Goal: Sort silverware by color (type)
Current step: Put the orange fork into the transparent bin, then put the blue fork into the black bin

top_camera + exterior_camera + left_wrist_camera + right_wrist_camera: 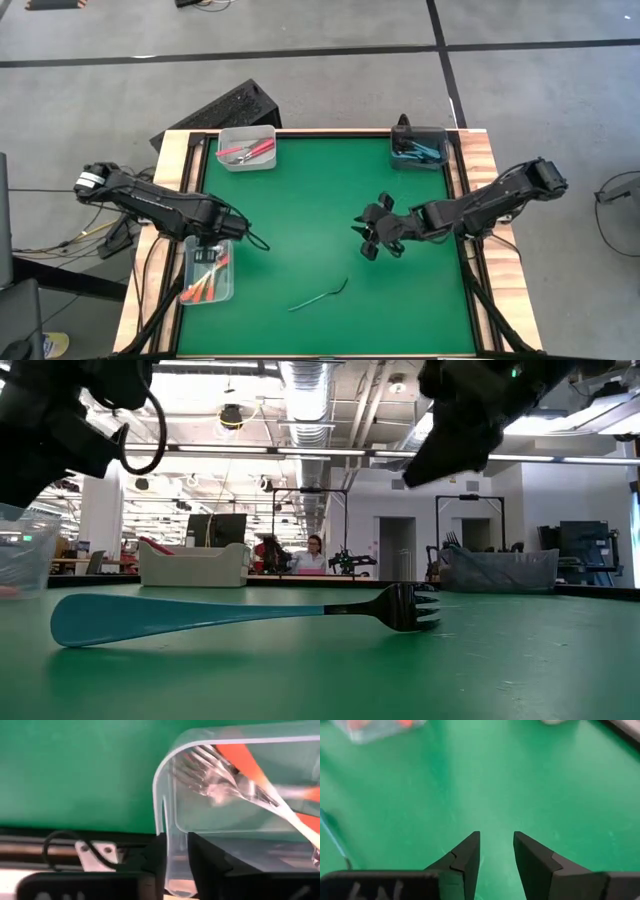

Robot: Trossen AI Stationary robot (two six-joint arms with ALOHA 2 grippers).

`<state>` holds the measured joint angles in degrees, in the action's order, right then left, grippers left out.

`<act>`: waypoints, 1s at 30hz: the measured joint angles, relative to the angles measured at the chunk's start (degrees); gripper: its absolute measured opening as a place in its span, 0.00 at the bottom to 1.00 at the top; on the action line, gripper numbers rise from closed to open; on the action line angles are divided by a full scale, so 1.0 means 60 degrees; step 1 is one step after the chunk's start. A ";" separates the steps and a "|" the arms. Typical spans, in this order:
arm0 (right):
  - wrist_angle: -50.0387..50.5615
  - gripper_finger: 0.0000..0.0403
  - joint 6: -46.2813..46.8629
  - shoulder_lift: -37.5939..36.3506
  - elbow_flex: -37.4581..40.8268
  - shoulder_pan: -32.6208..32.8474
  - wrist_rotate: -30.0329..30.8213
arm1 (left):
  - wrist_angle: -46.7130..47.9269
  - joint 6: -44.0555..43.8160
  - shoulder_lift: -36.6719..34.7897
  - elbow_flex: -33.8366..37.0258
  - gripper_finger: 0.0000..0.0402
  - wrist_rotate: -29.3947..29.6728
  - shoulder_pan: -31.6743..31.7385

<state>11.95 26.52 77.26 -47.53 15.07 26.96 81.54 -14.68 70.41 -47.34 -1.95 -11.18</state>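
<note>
A: Checking positions: we see one teal-handled fork point(320, 295) lying flat on the green worktop point(300, 210), apart from every bin.

B: We confirm. Right hand point(368, 237) hovers above the worktop, fingers narrowly parted, empty. Left hand point(212, 243) sits over the clear bin point(229, 290) of orange forks point(205, 285); it is slightly open.

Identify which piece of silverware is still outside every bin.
The teal-handled fork lying alone on the green mat near the front edge; all other silverware sits inside the three bins.
</note>
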 joint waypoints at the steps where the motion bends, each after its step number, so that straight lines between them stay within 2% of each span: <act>1: -0.0049 0.36 -0.0003 0.0156 -0.0007 0.0000 -0.0003 | 0.0064 -0.0112 0.0000 0.0011 0.19 0.0129 0.0007; 5: -0.0451 0.40 -0.0111 0.0819 0.0005 -0.0012 -0.0068 | 0.0198 -0.0290 -0.0004 -0.0107 0.33 0.0335 0.0051; 8: -0.1217 0.43 -0.0607 0.1297 -0.0002 -0.0025 -0.0538 | 0.0462 -0.0357 -0.0004 -0.0489 0.44 0.0267 0.0051; 11: -0.2291 0.44 -0.1422 0.1713 -0.0003 -0.0014 -0.1484 | 0.0846 -0.0304 -0.0011 -0.1100 0.53 0.0381 0.0047; 14: -0.3102 0.45 -0.2238 0.2141 -0.0184 0.0059 -0.2766 | 0.0598 -0.0323 -0.0055 -0.1734 0.57 0.0936 0.0047; 16: -0.3300 0.44 -0.2671 0.2498 -0.0456 0.0123 -0.3285 | -0.0066 -0.0313 -0.0109 -0.2108 0.58 0.1329 0.0047; 19: -0.3280 0.44 -0.3093 0.3124 -0.0948 0.0233 -0.4042 | -0.2242 -0.0431 -0.0221 -0.2236 0.58 0.1980 0.0022; 24: -0.2675 0.44 -0.3930 0.4371 -0.1990 0.0545 -0.5123 | -0.5246 -0.0482 -0.0156 -0.2072 0.58 0.2341 -0.0146; 30: -0.0886 0.44 -0.3887 0.5427 -0.3213 0.0743 -0.6911 | -0.6603 -0.0757 0.0055 -0.1981 0.58 0.3438 -0.0352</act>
<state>6.64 3.20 109.82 -66.81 19.53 -14.51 41.92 -19.22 70.74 -59.22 18.68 -13.29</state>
